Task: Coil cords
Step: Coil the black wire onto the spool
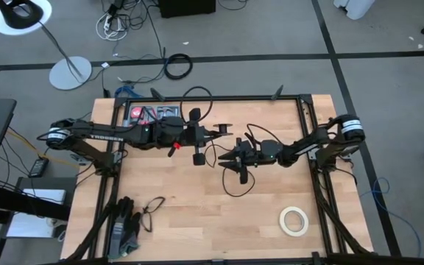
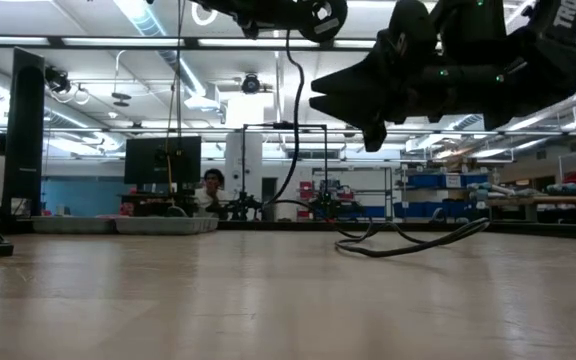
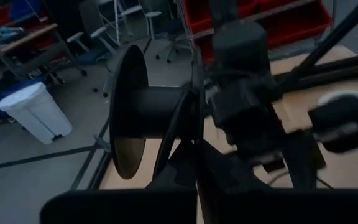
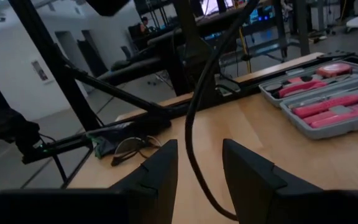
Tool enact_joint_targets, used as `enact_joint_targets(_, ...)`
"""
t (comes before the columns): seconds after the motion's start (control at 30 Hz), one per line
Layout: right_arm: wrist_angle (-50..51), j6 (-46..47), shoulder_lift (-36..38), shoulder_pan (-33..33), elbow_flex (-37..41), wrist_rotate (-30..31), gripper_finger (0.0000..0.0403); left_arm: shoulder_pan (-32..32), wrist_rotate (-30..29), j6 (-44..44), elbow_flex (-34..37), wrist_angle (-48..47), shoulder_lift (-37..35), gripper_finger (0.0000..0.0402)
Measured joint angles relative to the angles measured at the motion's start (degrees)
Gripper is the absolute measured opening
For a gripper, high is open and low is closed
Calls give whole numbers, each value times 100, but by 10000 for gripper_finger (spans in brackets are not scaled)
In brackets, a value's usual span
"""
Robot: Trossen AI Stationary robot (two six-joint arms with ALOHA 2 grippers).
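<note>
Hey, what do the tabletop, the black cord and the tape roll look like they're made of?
Tabletop: light wood planks, likely butcher block, with visible seams and a satin sheen. Cord: thin black cable, probably rubber or plastic sheathed; it bends in smooth curves. Tape roll: cream-white matte ring, possibly paper masking tape.

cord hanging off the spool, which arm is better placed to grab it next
Right, probably. The right gripper is open with the cord running between its fingers. The left gripper is shut and busy, the spool right at it.
</note>
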State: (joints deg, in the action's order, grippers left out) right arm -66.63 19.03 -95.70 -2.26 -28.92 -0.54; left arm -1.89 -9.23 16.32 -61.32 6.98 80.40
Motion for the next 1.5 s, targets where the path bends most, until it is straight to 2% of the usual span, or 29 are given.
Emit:
enact_joint_targets(0.2, -133, -122, -278, -2, -222, -17, 128, 0, -167, 0, 0, 116, 0, 0)
enact_joint_targets(0.57, -185, -494, -278, -4, -486, 243, 124, 90, -305, -2, 4, 154, 0, 0)
enact_joint_targets(0.67, -187, -565, -278, -3, -486, 465, 96, 98, -303, -4, 4, 218, 0, 0)
enact_joint_targets(0.77, -98, -573, -275, -2, -490, 490, 33, 104, -305, -7, 4, 259, 0, 0)
enact_joint_targets(0.83, -27, -627, -275, 0, -490, 517, 13, 119, -304, -7, 4, 262, 0, 0)
enact_joint_targets(1.0, 470, -564, -273, 83, -488, 810, 7, 127, -3, -56, 4, 190, 0, 0)
enact_joint_targets(1.23, 961, -676, -160, 179, -397, 801, 4, 127, 246, -158, 4, -256, -5, 0)
enact_joint_targets(1.5, 1410, -710, 724, 195, 374, 852, 3, 127, 231, -153, 4, -859, -171, 0)
